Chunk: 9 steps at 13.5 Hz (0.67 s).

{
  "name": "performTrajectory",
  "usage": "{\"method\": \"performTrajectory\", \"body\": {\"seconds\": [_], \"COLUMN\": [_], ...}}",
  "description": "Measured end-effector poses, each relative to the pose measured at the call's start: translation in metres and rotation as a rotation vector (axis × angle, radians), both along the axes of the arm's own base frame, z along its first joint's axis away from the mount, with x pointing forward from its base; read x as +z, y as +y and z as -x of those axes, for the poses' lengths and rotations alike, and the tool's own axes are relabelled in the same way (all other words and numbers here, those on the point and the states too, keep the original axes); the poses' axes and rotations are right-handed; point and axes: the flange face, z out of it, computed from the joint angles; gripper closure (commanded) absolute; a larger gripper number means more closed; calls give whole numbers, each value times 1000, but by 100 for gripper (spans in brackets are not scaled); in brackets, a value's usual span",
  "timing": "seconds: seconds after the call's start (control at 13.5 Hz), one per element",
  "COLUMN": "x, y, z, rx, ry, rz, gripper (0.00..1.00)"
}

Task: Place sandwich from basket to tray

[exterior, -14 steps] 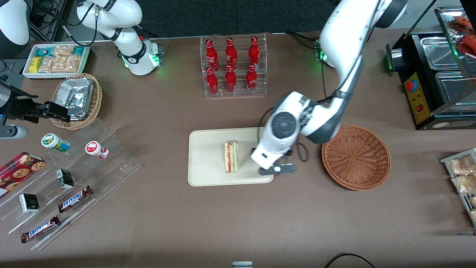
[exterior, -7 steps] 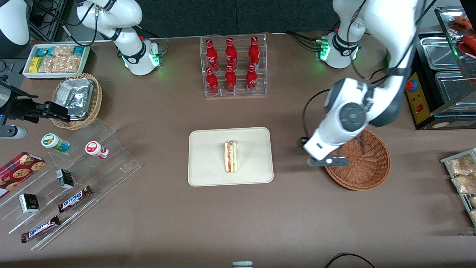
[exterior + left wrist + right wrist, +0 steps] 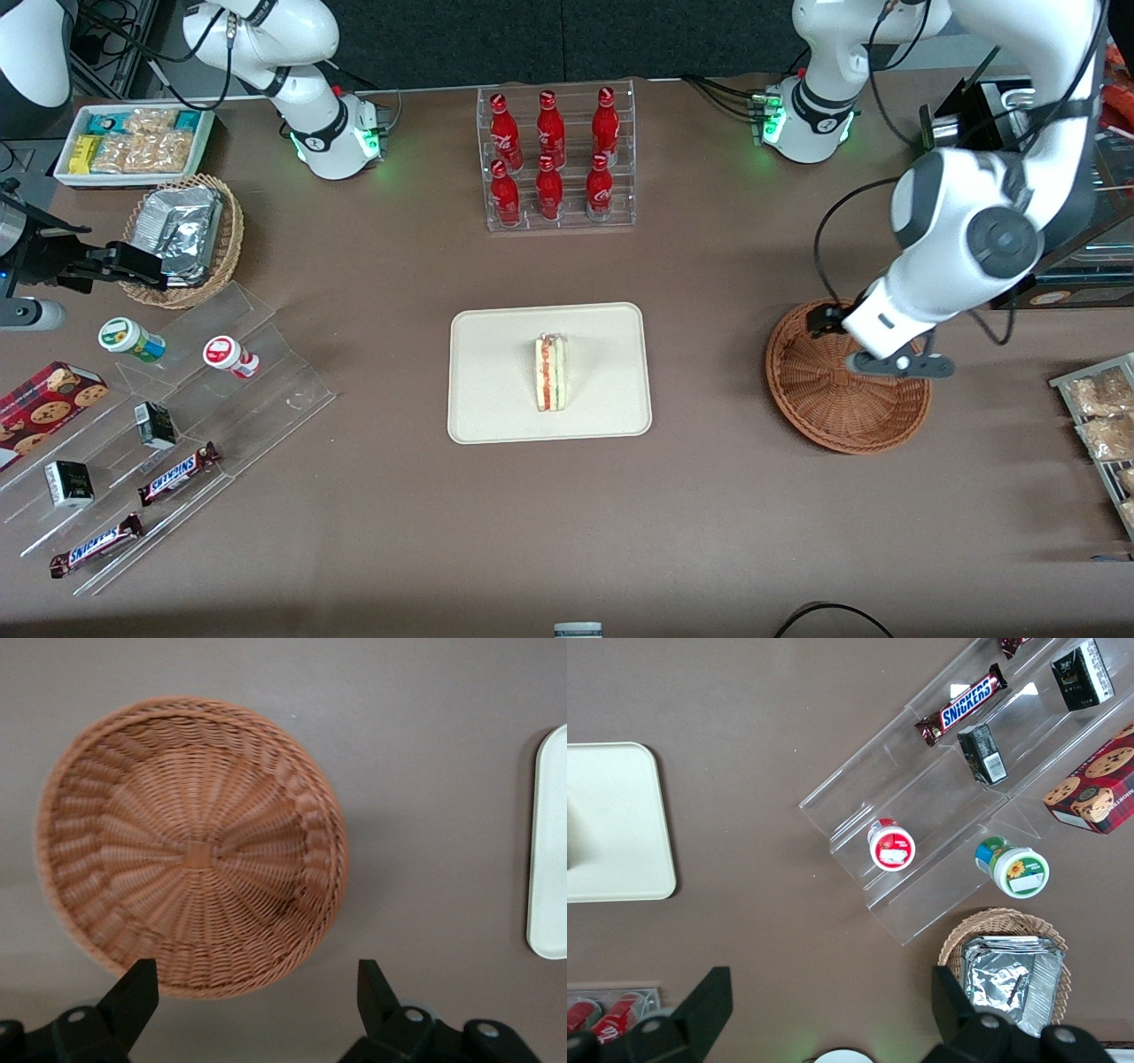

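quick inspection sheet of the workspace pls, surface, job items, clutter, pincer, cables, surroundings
surface: brown table, no spills seen
sandwich: lies on the tray, cut edge up
tray: flat at mid table, holds only the sandwich
basket: nothing in it, sits toward the working arm's end
clutter: rack of red bottles, clear stepped stand with snack bars and small cartons, smaller basket of foil packets, white bin of snacks
pincer: open, holding nothing, above the basket
cables: black cable looping off the working arm, another at the table edge nearest the camera
surroundings: black food warmer by the working arm
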Motion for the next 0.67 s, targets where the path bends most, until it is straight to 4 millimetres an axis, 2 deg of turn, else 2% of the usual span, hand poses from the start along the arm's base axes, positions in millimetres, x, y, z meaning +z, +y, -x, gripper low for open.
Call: {"method": "performTrajectory", "body": {"seconds": [0.52, 0.67], "x": [105, 129], "y": [27, 27], "z": [40, 46], "rx": [41, 42], "ry": [-63, -51], "rz": [-14, -17], "gripper": [1, 0]}}
